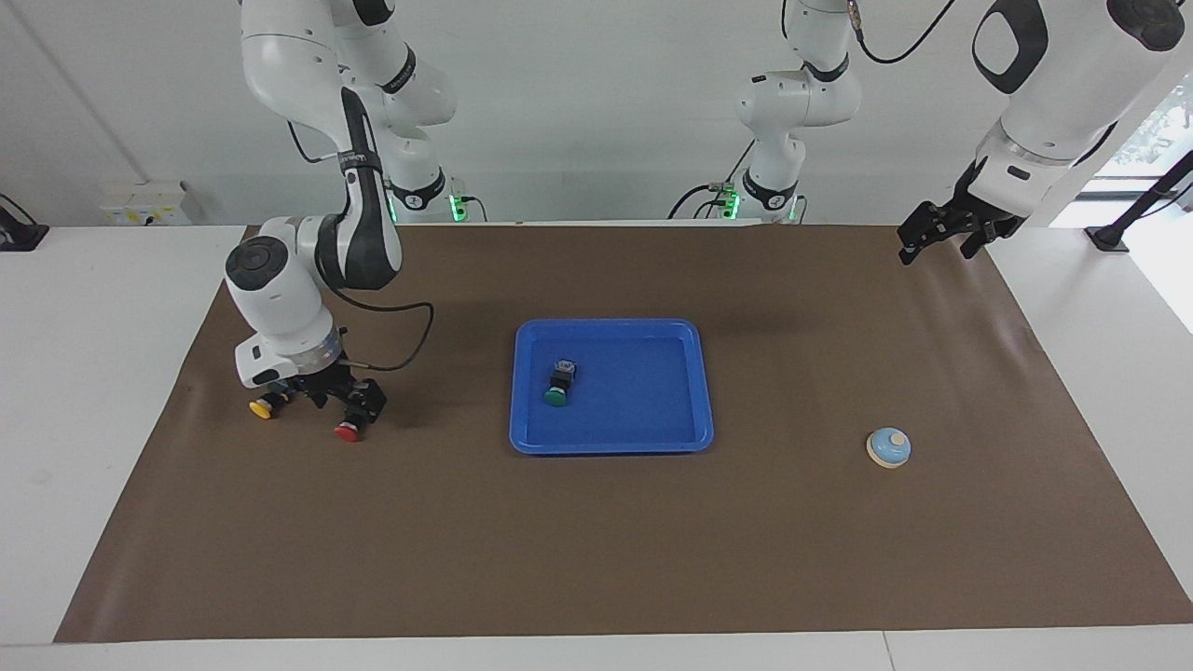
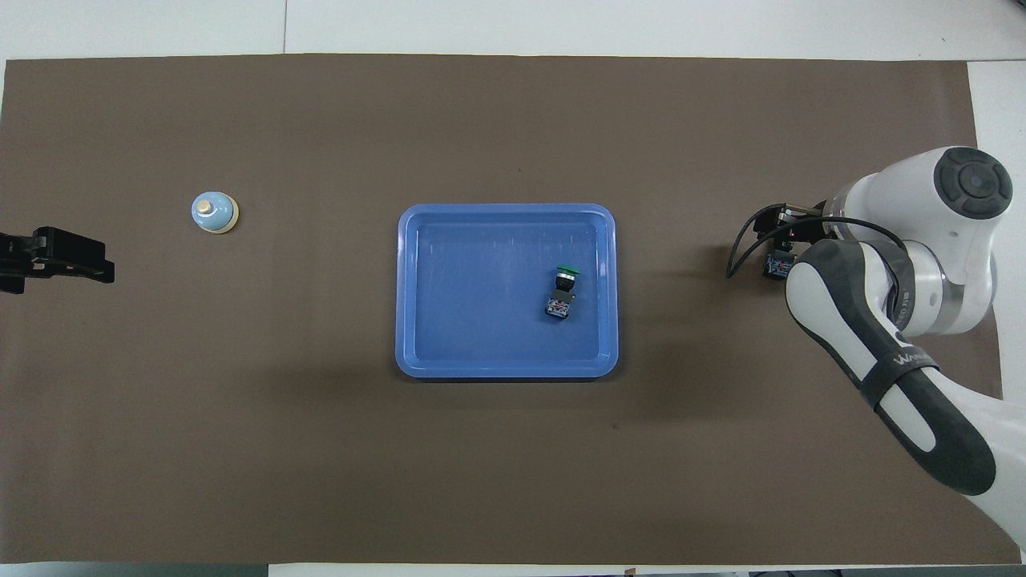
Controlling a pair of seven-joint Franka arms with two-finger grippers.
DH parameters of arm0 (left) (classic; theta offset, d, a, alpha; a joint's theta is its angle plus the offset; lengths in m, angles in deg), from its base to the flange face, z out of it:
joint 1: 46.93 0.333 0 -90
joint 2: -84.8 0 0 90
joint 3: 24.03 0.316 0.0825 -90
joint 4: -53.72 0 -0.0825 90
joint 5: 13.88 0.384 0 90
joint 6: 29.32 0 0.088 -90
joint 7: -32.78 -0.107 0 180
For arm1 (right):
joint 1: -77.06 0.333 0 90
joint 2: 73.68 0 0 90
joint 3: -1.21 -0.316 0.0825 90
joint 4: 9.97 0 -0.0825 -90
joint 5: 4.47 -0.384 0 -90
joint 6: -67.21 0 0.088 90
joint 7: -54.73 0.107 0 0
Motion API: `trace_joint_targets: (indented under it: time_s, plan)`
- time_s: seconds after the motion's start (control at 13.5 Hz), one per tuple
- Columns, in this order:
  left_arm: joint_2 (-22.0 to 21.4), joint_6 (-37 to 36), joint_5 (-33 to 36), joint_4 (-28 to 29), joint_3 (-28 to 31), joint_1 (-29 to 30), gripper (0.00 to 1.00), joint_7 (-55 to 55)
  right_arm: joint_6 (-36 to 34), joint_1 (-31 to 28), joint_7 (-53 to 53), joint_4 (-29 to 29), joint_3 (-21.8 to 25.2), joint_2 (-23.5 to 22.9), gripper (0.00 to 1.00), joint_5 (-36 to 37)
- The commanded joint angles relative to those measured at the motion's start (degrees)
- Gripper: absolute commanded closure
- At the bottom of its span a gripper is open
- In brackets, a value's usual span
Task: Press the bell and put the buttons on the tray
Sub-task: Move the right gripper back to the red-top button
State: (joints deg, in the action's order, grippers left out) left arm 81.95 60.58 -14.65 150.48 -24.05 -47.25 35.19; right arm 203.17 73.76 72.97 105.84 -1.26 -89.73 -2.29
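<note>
The blue tray (image 1: 610, 447) lies mid-table and also shows in the overhead view (image 2: 505, 370). The green button (image 1: 559, 384) lies on its side in it (image 2: 563, 290). The yellow button (image 1: 263, 407) and the red button (image 1: 348, 431) lie on the mat toward the right arm's end. My right gripper (image 1: 331, 396) is low between them, close against the red button's black body (image 2: 776, 264); its arm hides both caps from above. The bell (image 1: 888, 447) stands toward the left arm's end (image 2: 214, 212). My left gripper (image 1: 937, 247) waits raised and open, empty, over the mat's edge (image 2: 108, 272).
A brown mat (image 1: 596, 559) covers the table, with bare white table around it. A black cable (image 1: 410, 345) loops from the right wrist above the mat, between the arm and the tray.
</note>
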Motion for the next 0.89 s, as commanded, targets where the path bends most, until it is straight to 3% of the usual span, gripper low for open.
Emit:
trace_joint_targets:
  time_s: [0.0,0.15,0.22,0.3,0.59,0.82]
  plan:
    - [-0.9,-0.3,-0.6,0.6,0.3,-0.1,0.0,0.1,6.9,-0.3,-0.5,3.7,-0.4,-1.1,0.0,0.8]
    - [-0.9,-0.3,-0.6,0.6,0.3,-0.1,0.0,0.1,7.3,-0.5,-0.4,4.3,-0.5,-1.1,0.0,0.8]
    - [-0.9,-0.3,-0.6,0.6,0.3,-0.1,0.0,0.1,7.7,-0.6,-0.8,4.6,-0.5,-1.1,0.36,0.8]
    - [-0.9,-0.3,-0.6,0.6,0.3,-0.1,0.0,0.1,7.4,-0.5,-0.8,4.6,-0.5,-1.1,0.99,0.8]
    - [-0.9,-0.3,-0.6,0.6,0.3,-0.1,0.0,0.1,4.0,0.1,-0.9,3.1,-0.5,-0.5,1.0,0.8]
    - [-0.9,-0.3,-0.6,0.6,0.3,-0.1,0.0,0.1,-7.8,0.9,-0.3,-5.1,-1.3,-0.1,1.0,0.7]
